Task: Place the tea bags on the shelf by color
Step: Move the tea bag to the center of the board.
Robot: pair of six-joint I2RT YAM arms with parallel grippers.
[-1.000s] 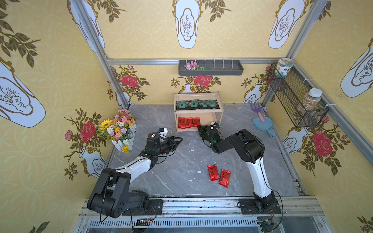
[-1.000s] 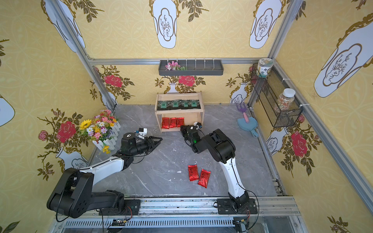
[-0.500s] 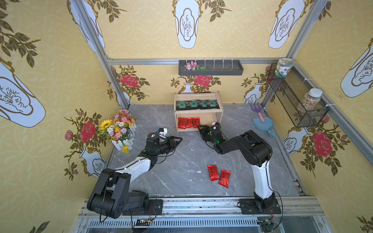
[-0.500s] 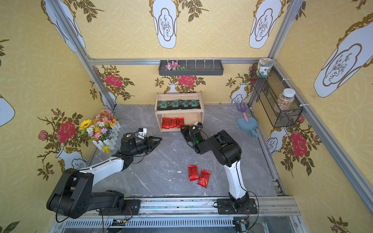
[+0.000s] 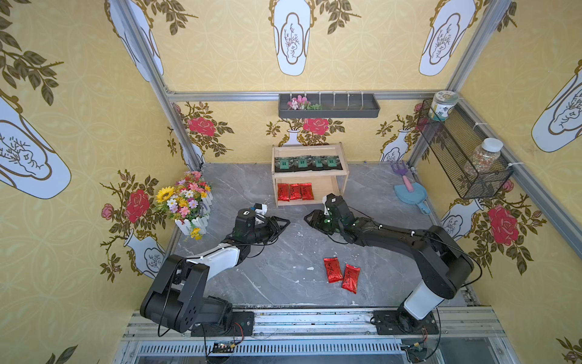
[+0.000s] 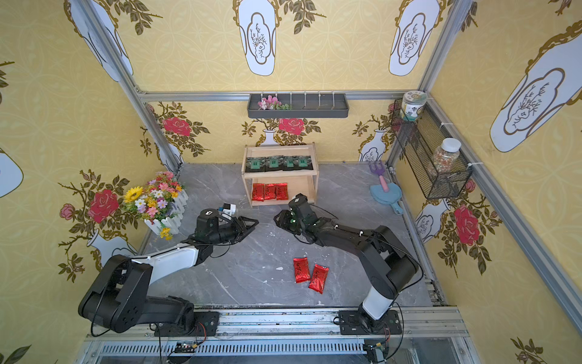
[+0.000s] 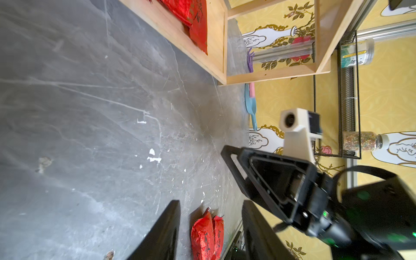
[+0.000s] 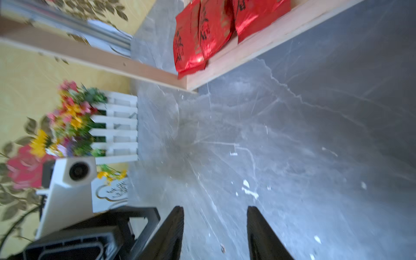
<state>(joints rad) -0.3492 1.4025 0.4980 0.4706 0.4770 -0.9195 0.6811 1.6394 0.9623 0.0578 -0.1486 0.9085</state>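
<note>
Two red foil tea packets [image 5: 333, 269] lie side by side, touching, on the grey marble tabletop [image 5: 277, 277] in the lower centre of both top views. They are well apart from the wooden shelf [image 5: 345, 186] at the back wall. There, four black sachets [image 5: 307, 163] fill the upper tier in a row. Three red packets [image 5: 295, 191] sit together at the left of the lower tier, leaving its right part bare. In front of the shelf the left claw [image 5: 285, 222] and the right claw [image 5: 308, 217] point at each other over the tabletop. Each has its jaws parted about halfway, and the wrist views show nothing between them. The sorting looks nearly done, and the step in hand seems to be fetching one of the loose red packets. The right claw is nearer, so the next move likely calls for it to swing toward the pair. It would then lower over one packet without dragging its neighbour, pinch it, and carry it to the free stretch of the lower tier.
</note>
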